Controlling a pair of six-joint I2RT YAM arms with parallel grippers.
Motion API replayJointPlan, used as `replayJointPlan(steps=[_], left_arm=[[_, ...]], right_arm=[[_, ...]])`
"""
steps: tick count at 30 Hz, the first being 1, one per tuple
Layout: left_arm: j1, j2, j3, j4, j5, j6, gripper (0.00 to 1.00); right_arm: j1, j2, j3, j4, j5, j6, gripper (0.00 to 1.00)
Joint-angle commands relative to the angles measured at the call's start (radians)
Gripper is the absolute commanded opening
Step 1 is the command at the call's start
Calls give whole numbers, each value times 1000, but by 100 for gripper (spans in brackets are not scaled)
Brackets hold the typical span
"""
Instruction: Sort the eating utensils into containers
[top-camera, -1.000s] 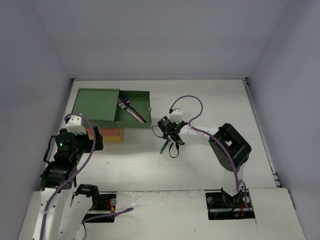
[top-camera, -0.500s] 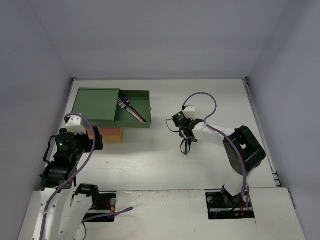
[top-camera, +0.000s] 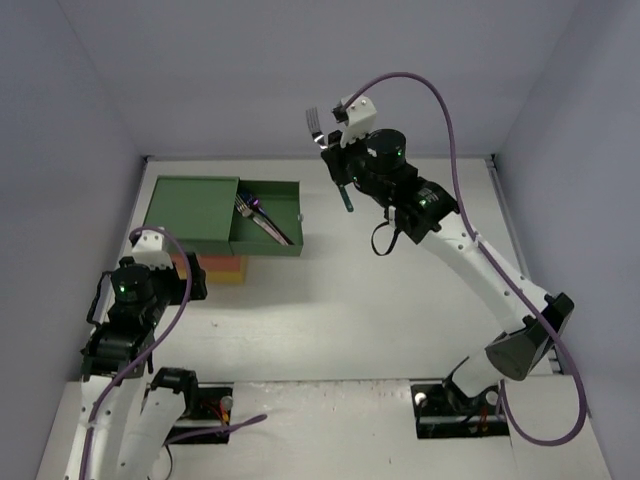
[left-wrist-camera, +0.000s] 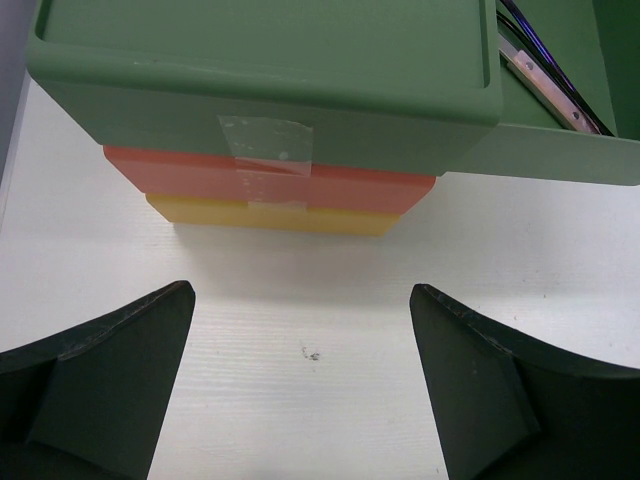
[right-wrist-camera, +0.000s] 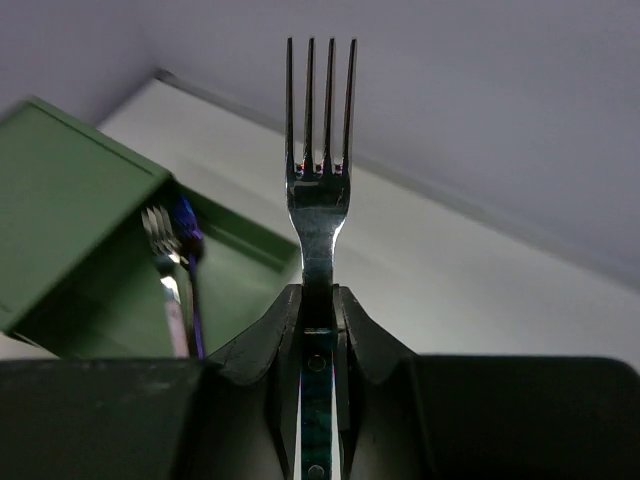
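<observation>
The fork (right-wrist-camera: 318, 190) runs in line with the right gripper (right-wrist-camera: 318, 300). Its four dark tines point out past the fingertips and its teal handle runs back between them. The head is shiny steel. The jaws clamp its neck. Below, to that gripper's left, the green drawer (top-camera: 268, 248) is pulled out, with utensils (top-camera: 258, 215) inside. The left gripper (left-wrist-camera: 300, 300) is spread wide, facing the stacked drawers (left-wrist-camera: 270, 60).

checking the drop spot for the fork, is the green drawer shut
No, the green drawer stands pulled out to the right, with utensils lying inside it.
</observation>
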Motion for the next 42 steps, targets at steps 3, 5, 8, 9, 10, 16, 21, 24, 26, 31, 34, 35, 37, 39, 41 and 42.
replayJointPlan(steps=[3, 5, 8, 9, 10, 16, 21, 24, 26, 31, 34, 35, 37, 39, 41, 42], left_arm=[[-6, 11, 6, 56, 1, -6, 87], [-4, 10, 6, 56, 2, -6, 87], [-4, 13, 7, 56, 2, -6, 87], [-4, 14, 7, 55, 2, -6, 87], [-4, 14, 8, 55, 2, -6, 87], [-6, 10, 6, 56, 2, -6, 87], [-5, 12, 8, 57, 4, -6, 87], [-4, 13, 6, 56, 5, -6, 87], [-5, 14, 6, 55, 3, -6, 87], [-5, 16, 6, 55, 2, -6, 87], [-6, 17, 6, 55, 1, -6, 87], [-4, 19, 8, 53, -2, -6, 87], [-5, 16, 10, 53, -5, -7, 87], [-6, 12, 22, 40, -11, -18, 87], [-5, 27, 83, 8, -15, -34, 87], [-4, 43, 115, -15, -16, -42, 87]], right_arm=[[71, 249, 256, 92, -266, -159, 0], [80, 299, 295, 126, -297, -155, 0], [93, 360, 325, 166, -319, -142, 0], [97, 371, 323, 177, -319, -141, 0], [101, 384, 320, 189, -319, -140, 0], [111, 408, 238, 229, -318, -119, 0], [116, 374, 135, 239, -288, -118, 3], [116, 360, 98, 240, -276, -110, 7], [116, 353, 87, 240, -259, -101, 10], [117, 336, 80, 239, -203, -69, 22], [117, 328, 86, 238, -188, -64, 33], [116, 325, 92, 238, -188, -64, 41], [117, 316, 103, 238, -187, -64, 48], [117, 295, 111, 237, -174, -65, 55], [111, 273, 108, 237, -133, -63, 60], [108, 257, 103, 237, -117, -61, 62]])
